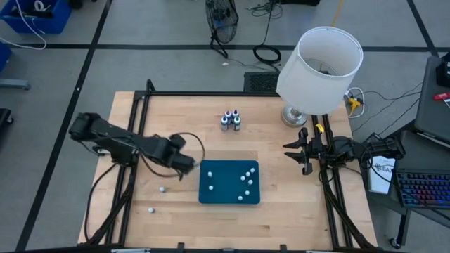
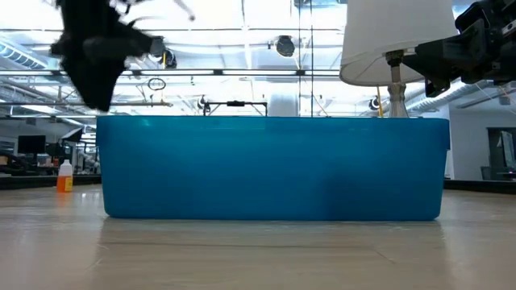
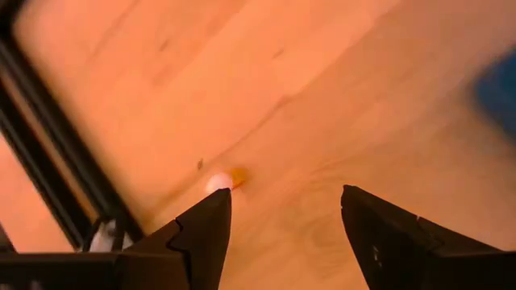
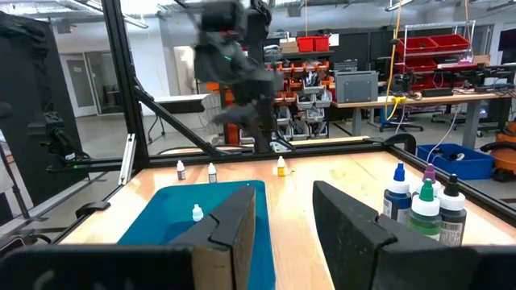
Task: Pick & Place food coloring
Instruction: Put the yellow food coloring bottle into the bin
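High view: teal tray (image 1: 211, 193) on the tabletop (image 1: 274, 214), several white-capped food coloring bottles (image 1: 246, 179) inside, mostly toward its 3 o'clock side. Two more bottles (image 1: 162, 188) lie on bare wood at the tray's 9 and 8 o'clock. Larger bottle cluster (image 1: 230, 120) at its 12 o'clock; lamp (image 1: 320, 67) at 1 o'clock. Left gripper (image 1: 188, 163) hovers just off the tray's 10 o'clock corner; right gripper (image 1: 290, 152) waits at 3 o'clock.

Low view: tray wall fills the middle.

Left wrist view: jaws released, empty, above a small bottle (image 3: 222, 180).

Right wrist view: jaws parted, nothing between them.
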`<state>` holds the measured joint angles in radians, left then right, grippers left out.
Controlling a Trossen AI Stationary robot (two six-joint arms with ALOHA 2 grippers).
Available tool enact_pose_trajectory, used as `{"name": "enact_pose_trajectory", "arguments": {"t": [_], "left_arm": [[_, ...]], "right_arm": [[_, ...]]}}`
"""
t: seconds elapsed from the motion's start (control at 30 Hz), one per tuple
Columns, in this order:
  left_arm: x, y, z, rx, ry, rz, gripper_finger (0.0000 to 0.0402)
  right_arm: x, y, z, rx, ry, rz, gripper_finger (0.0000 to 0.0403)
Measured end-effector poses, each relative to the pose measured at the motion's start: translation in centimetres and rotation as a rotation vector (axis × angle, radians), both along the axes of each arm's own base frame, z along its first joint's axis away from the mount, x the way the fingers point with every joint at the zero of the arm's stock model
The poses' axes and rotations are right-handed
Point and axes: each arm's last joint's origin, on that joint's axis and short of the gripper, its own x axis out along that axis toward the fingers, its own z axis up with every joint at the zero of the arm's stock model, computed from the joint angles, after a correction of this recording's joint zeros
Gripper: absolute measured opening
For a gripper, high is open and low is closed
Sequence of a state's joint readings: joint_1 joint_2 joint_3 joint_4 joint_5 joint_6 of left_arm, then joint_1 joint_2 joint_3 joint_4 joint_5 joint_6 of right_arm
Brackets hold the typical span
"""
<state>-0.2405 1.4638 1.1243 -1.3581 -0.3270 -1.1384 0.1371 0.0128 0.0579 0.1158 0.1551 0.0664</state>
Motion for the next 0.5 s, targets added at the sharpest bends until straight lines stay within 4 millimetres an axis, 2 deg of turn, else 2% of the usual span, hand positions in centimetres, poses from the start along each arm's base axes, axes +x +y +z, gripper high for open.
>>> {"name": "enact_pose_trajectory", "arguments": {"t": [0.27, 0.5], "left_arm": [[-4.3, 3.6, -3.2, -0.155, -0.169, 0.114, 0.0241], [-6.4, 5.2, -5.2, -0.164, -0.143, 0.216, 0.0242]], "right_arm": [[0.0, 0.0, 0.0, 0.000, 0.000, 0.000, 0.0114], [0.0, 0.0, 0.0, 0.000, 0.000, 0.000, 0.0114]]}}
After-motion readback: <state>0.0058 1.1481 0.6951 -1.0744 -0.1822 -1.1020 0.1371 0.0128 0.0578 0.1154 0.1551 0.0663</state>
